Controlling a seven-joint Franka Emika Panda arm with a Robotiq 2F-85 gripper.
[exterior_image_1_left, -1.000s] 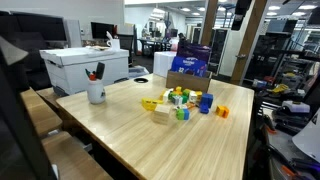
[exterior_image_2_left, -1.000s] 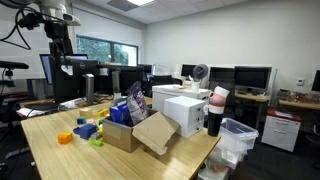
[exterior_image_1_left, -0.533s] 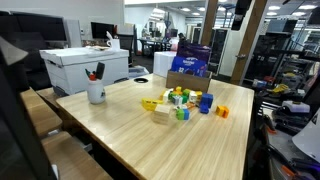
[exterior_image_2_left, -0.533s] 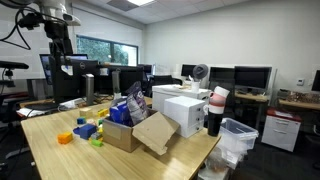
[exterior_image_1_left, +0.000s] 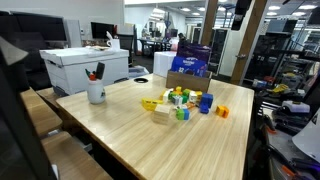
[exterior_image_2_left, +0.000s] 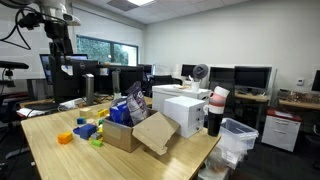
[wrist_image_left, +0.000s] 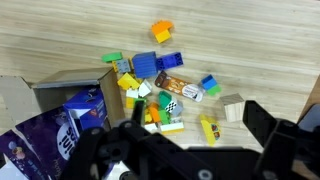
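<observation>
My gripper (wrist_image_left: 196, 110) hangs high above a wooden table (exterior_image_1_left: 130, 135), open and empty; it shows at the upper left in an exterior view (exterior_image_2_left: 63, 55). Straight below it lies a pile of colourful toy blocks (wrist_image_left: 155, 90), seen in both exterior views (exterior_image_1_left: 180, 102) (exterior_image_2_left: 85, 128). An orange block (wrist_image_left: 162, 32) lies apart from the pile (exterior_image_1_left: 222, 112). A plain wooden block (wrist_image_left: 233, 108) and a yellow block (wrist_image_left: 208, 129) lie nearest the fingers. An open cardboard box (wrist_image_left: 60, 85) with blue bags stands beside the pile (exterior_image_1_left: 188, 80) (exterior_image_2_left: 135, 132).
A white mug with pens (exterior_image_1_left: 96, 92) stands near the table's left edge. A large white box (exterior_image_1_left: 85, 68) sits behind it. White boxes (exterior_image_2_left: 185, 110), a bin (exterior_image_2_left: 235, 140), desks and monitors surround the table.
</observation>
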